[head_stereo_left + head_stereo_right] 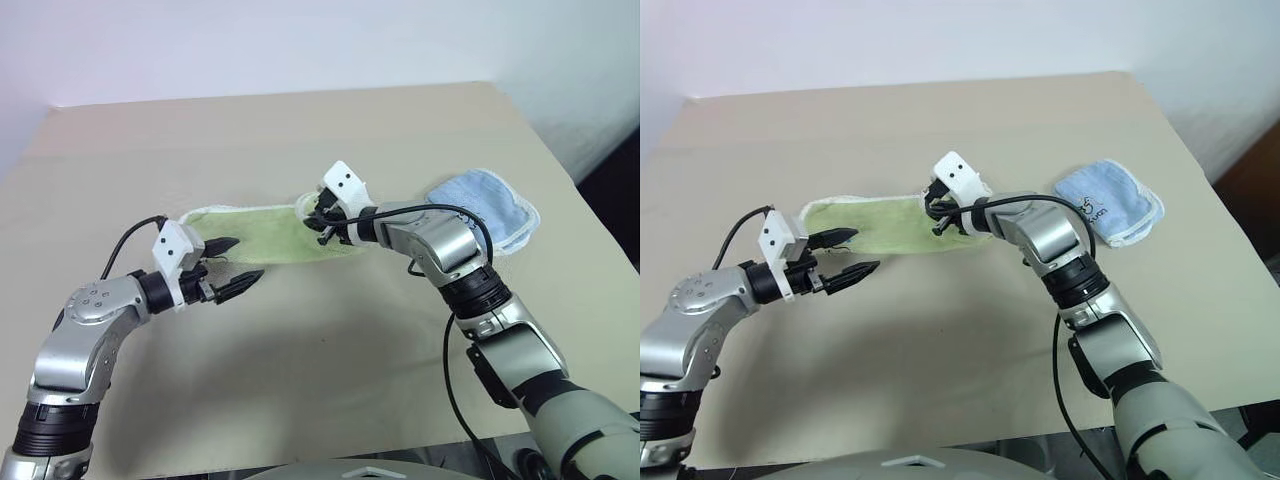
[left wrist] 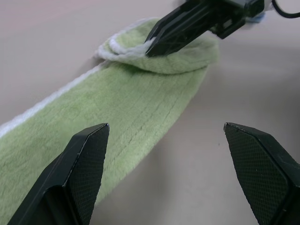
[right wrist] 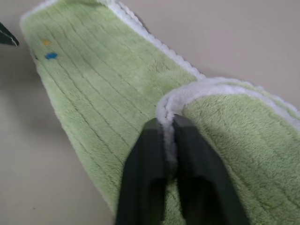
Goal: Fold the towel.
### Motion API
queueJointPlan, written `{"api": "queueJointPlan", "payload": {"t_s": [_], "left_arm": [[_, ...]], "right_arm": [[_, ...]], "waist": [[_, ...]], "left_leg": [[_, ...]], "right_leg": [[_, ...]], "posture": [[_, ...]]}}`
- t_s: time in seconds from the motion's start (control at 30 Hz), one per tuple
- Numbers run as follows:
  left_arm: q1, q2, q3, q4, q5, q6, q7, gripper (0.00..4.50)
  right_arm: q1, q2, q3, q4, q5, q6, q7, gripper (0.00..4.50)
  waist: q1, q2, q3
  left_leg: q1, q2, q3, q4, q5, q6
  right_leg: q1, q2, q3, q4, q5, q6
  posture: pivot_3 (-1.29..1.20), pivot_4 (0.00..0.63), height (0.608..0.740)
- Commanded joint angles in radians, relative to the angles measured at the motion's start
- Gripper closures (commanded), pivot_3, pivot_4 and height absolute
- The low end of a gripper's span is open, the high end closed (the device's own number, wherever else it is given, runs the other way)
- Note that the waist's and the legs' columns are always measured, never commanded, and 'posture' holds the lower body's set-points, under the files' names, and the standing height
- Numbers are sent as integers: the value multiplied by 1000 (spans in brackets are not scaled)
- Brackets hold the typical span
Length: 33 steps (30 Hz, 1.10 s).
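Observation:
The towel (image 1: 255, 230) is a long yellow-green strip with white edging, lying across the middle of the tan table (image 1: 350, 370). Its right end is lifted and curled over toward the left. My right gripper (image 3: 165, 129) is shut on the white edge of that curled end, seen from the head at the right gripper (image 1: 322, 222). My left gripper (image 1: 246, 258) hovers open just in front of the towel's left part, with nothing between its fingers (image 2: 89, 154). In the left wrist view the right gripper's black fingers (image 2: 187, 23) pinch the fold of the towel (image 2: 140, 108).
A light blue folded towel (image 1: 487, 207) with white edging lies on the table to the right, behind my right forearm. The table's right edge runs close beside it. Bare tabletop spreads in front of and behind the green towel.

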Motion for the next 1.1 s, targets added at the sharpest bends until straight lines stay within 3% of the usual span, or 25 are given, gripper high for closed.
{"api": "queueJointPlan", "payload": {"t_s": [0.03,0.2,0.3,0.4,0.73,0.87,1.1], "left_arm": [[28,2,53,-62,-32,13,32,390],[55,-24,91,-84,-81,40,72,390],[59,-57,122,-94,-124,74,128,390],[56,-78,128,-87,-119,117,205,390],[42,-212,195,-157,-278,285,456,390],[67,-271,232,-206,-349,382,618,390],[107,-372,331,-262,-534,502,906,390]], "right_arm": [[19,-5,-108,-114,72,23,47,2768],[44,-5,-236,-215,146,61,44,1113],[49,-2,-295,-209,171,82,26,1113],[71,-11,-266,-139,101,26,9,1113],[155,26,-75,182,-171,-310,31,4440],[163,30,-81,216,-211,-403,35,4480],[163,-24,-176,65,-167,-474,95,4480]], "waist": [[0,0,0],[0,0,0],[0,0,0],[0,0,0],[-2,0,0],[-2,-1,0],[1,-1,0]], "left_leg": [[0,0,0,0,0,0],[0,0,0,0,0,0],[1,0,0,0,0,0],[2,0,0,0,0,0],[3,0,0,0,1,-1],[10,0,0,0,0,-1],[11,0,-1,0,0,-1]], "right_leg": [[0,0,0,0,0,0],[0,0,0,0,0,0],[1,0,0,0,0,0],[2,0,0,0,0,0],[3,0,0,1,0,0],[10,1,1,0,0,0],[12,1,0,0,0,0]], "posture": [[0,150,731],[0,150,731],[0,150,731],[0,150,731],[0,150,731],[0,150,731],[0,150,731]]}}
